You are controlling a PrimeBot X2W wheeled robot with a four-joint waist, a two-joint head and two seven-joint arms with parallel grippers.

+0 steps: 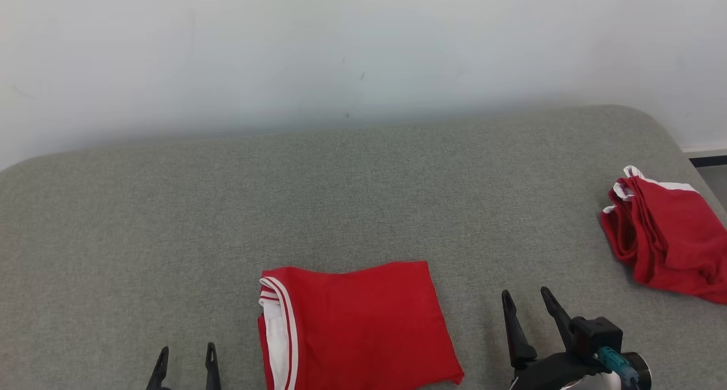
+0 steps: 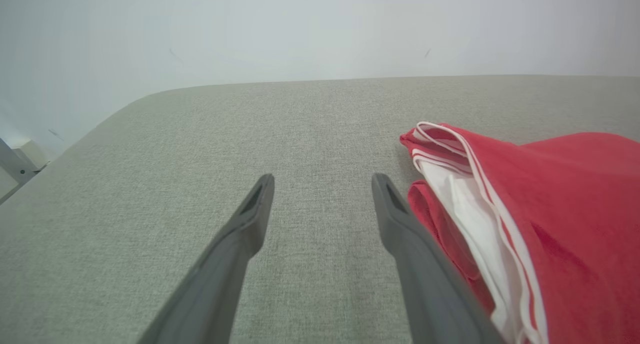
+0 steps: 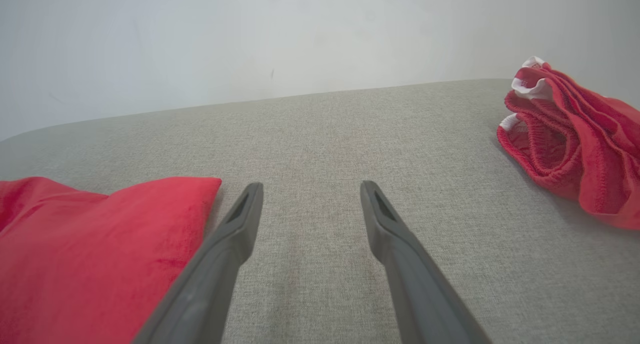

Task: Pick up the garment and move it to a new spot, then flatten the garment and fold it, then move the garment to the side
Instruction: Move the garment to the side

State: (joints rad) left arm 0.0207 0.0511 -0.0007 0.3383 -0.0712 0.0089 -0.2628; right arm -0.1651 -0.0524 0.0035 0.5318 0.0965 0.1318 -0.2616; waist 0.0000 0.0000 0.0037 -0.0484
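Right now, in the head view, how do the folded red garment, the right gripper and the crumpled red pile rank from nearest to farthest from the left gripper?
1. The folded red garment, lying just to the right of the left gripper.
2. The right gripper, past the garment's other side, at the lower right.
3. The crumpled red pile, farthest off, at the view's right edge.

Left tool (image 1: pixel 186 359) sits low with its two dark fingers spread apart, holding nothing. Right tool (image 1: pixel 527 300) is spread wide too, empty.
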